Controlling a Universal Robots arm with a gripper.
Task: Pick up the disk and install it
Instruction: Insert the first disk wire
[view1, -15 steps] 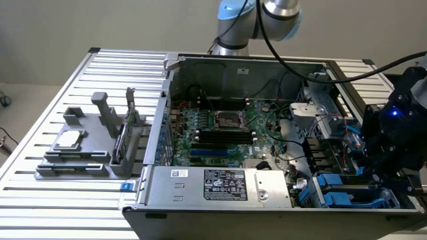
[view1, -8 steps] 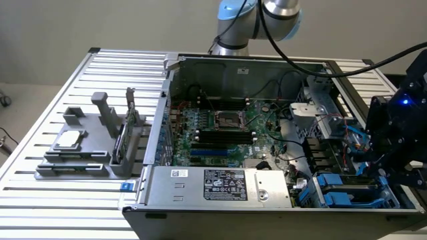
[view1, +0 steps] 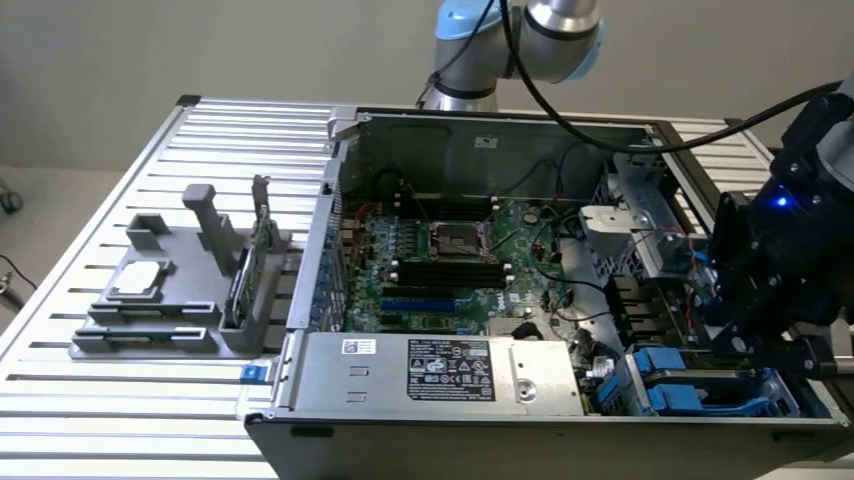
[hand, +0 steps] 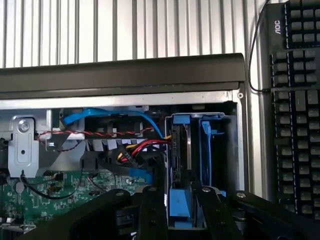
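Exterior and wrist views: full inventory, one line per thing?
PC case: 1, grey, open, on the slatted table.
Motherboard: 1, green, inside the case.
Power supply: 1, silver, case's front edge.
Disk: 1, blue rails, in the drive bay, below the gripper fingers.
Fixture: 1, grey, exterior view's left of the case.
CPU: 1, silver, on the fixture.
Keyboard: 1, black, beside the case.
Arm: 1, grey and blue, behind the case.
Gripper: 1, black, over the bay.

the arm (view1: 534, 30) reaches over from the back, its black wrist low at the exterior view's right; the gripper (hand: 177, 210) fingers stand partly apart, above a blue-railed piece
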